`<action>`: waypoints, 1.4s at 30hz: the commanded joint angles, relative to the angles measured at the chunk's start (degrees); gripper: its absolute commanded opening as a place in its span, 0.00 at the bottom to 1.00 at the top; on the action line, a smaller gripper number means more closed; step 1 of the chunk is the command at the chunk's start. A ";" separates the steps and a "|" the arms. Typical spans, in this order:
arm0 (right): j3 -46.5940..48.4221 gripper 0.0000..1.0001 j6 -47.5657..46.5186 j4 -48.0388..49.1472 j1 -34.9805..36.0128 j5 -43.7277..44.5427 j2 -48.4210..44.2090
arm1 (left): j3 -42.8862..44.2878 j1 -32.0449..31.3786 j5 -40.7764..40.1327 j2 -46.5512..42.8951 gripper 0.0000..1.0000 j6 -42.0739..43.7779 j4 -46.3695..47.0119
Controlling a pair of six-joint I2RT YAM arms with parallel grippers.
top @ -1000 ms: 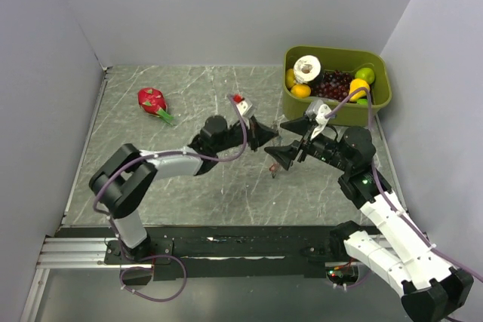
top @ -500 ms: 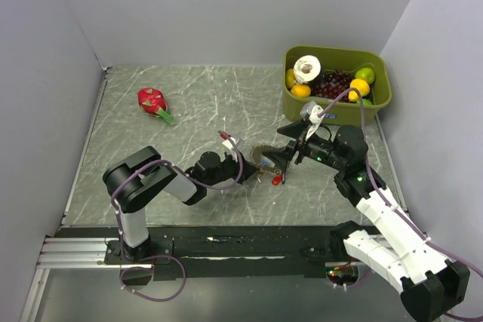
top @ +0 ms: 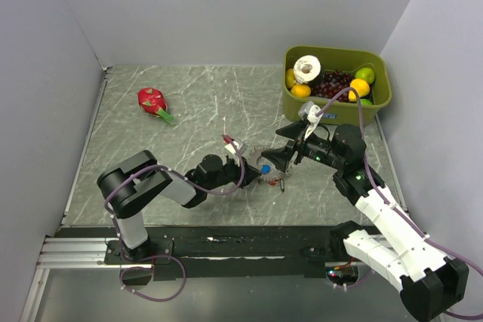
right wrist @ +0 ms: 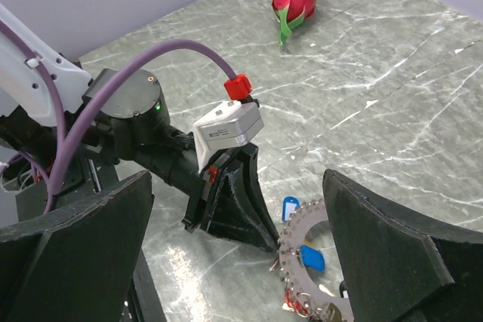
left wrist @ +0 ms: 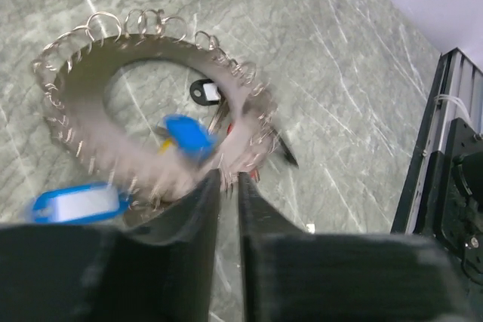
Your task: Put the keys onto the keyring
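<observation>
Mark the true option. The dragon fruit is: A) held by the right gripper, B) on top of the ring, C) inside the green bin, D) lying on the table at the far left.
D: the dragon fruit lies alone on the table near the left wall, far from the green bin.

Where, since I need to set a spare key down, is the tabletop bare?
Bare tabletop lies along the back wall between the dragon fruit and the green bin, and at the left edge between that fruit and the left arm. Crowded: the centre, where it meets the right arm at the keyring; the bin is full.
</observation>
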 commanded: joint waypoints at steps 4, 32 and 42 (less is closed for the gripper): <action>0.84 1.00 0.32 2.33 -0.32 -1.17 -0.58 | -2.00 -0.98 -5.01 -8.32 0.48 2.92 -0.04; 4.62 1.00 2.34 -4.69 -0.32 3.92 3.90 | -4.89 8.23 -15.76 -27.39 0.96 1.44 -12.52; 4.45 1.00 4.62 -10.15 -0.76 17.53 4.17 | -14.04 29.86 -20.82 -42.94 0.96 -9.38 -28.12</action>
